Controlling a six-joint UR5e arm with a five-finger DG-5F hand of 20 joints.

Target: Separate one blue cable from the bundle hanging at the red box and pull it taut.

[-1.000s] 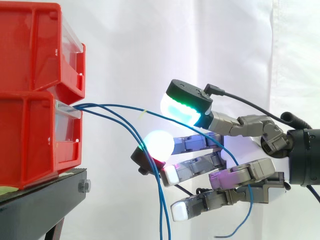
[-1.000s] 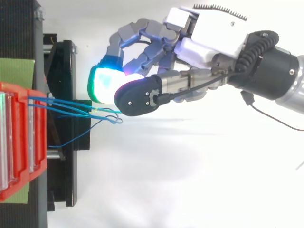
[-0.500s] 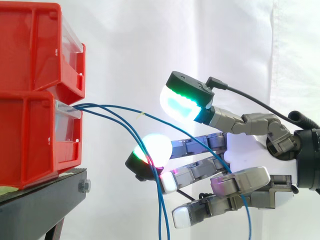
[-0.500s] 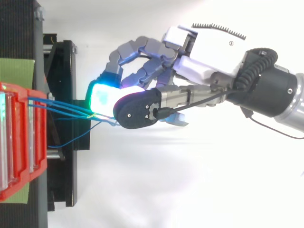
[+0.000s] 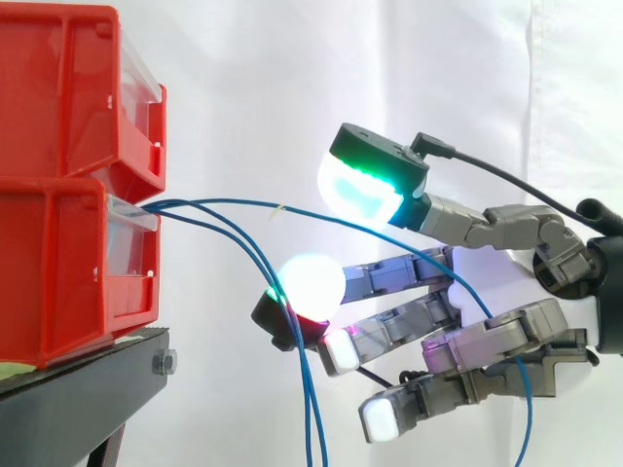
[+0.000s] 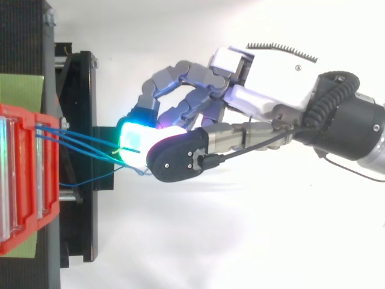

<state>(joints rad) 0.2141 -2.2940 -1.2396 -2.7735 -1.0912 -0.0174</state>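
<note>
**Item:** thin blue cable, one of a bundle issuing from the front of the lower red plastic bin. It is carried in an arc away from the bin and passed through the gap between thumb and fingers of the multi-fingered robot hand. The remaining blue cables hang down just beside the white-glowing fingertip; whether they touch it cannot be told.

**Hand:** the fingers are loosely extended and spread. The green-glowing thumb pad is held above and apart from them, and nothing is seen pinched.

**Step, as judged:** separation is largely achieved, but no grip is yet made.
- The thumb is best closed onto the arched cable alone, with the hanging cables left outside the fingers.
- The pull is best drawn straight away from the bin, gently, since the anchoring inside is hidden.

**Surface:** black metal stand, on which the lower bin is set, with the upper red plastic bin stacked above.

**Room:** plain white curtain behind.
</note>
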